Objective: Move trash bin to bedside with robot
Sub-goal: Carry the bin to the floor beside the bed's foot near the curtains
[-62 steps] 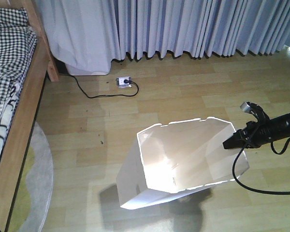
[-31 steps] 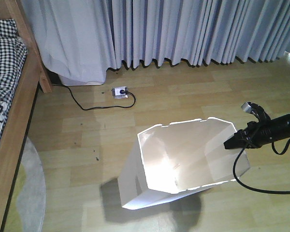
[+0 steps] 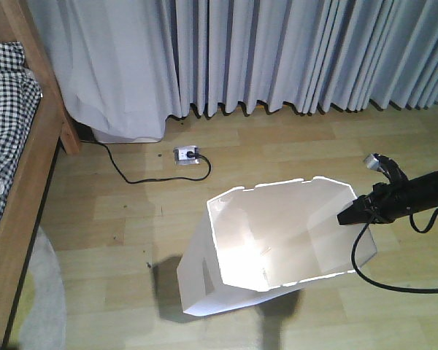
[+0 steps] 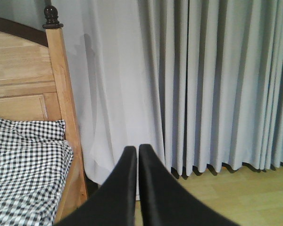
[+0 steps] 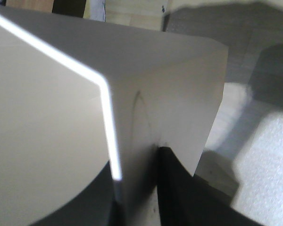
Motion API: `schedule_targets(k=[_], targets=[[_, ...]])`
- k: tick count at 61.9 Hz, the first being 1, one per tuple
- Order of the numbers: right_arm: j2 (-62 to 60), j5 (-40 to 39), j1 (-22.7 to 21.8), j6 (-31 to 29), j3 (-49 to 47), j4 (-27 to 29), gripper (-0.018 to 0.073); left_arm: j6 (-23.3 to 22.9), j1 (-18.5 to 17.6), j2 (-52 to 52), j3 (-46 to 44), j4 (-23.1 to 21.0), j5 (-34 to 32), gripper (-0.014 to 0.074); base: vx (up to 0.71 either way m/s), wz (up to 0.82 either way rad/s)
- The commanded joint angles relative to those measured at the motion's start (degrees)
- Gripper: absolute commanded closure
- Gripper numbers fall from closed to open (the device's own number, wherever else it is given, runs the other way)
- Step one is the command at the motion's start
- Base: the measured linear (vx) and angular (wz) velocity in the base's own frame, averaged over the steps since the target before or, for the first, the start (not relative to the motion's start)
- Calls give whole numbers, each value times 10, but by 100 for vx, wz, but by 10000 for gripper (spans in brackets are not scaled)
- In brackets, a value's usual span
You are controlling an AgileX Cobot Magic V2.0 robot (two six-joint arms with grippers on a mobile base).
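Trash bin (image 3: 277, 240) hangs above the floor (image 3: 117, 219), well right of the bed (image 3: 14, 182), so it must travel leftward. The right gripper (image 3: 350, 215) clamps its jaws over the bin's right-hand rim. The left gripper (image 4: 134, 150), jaws pressed together and empty, faces the curtain (image 4: 203, 84).

Grey curtains (image 3: 277, 51), wooden floor (image 3: 277, 153), pale rug (image 3: 47, 306)

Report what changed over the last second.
The background shifted: the power strip and curtain hem slid down the front view, and the bed slipped leftward. The trash bin and the right hand clamped on its rim kept their place in frame, apparently travelling together. Nothing was grasped or released.
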Motion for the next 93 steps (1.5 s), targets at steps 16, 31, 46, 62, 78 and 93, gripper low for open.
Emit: schedule_targets(k=[16,31,46,62,78,93], targets=[[-45,137,-1,7,-7,74,564,-8,-4,-4,7,-5,-43,603,20,1],[-45,137,-1,7,-7,74,564,-8,-4,-4,7,-5,-43,603,18,1],[-45,137,-1,7,-7,74,564,-8,-4,-4,7,-5,-43,603,18,5],[-45,137,-1,7,-7,74,564,-8,-4,-4,7,-5,-43,603,17,9],[-45,137,-1,7,-7,74,564,-8,-4,-4,7,-5,-43,603,15,12],[-45,137,-1,7,-7,74,564,-8,-4,-4,7,-5,-43,603,14,9]])
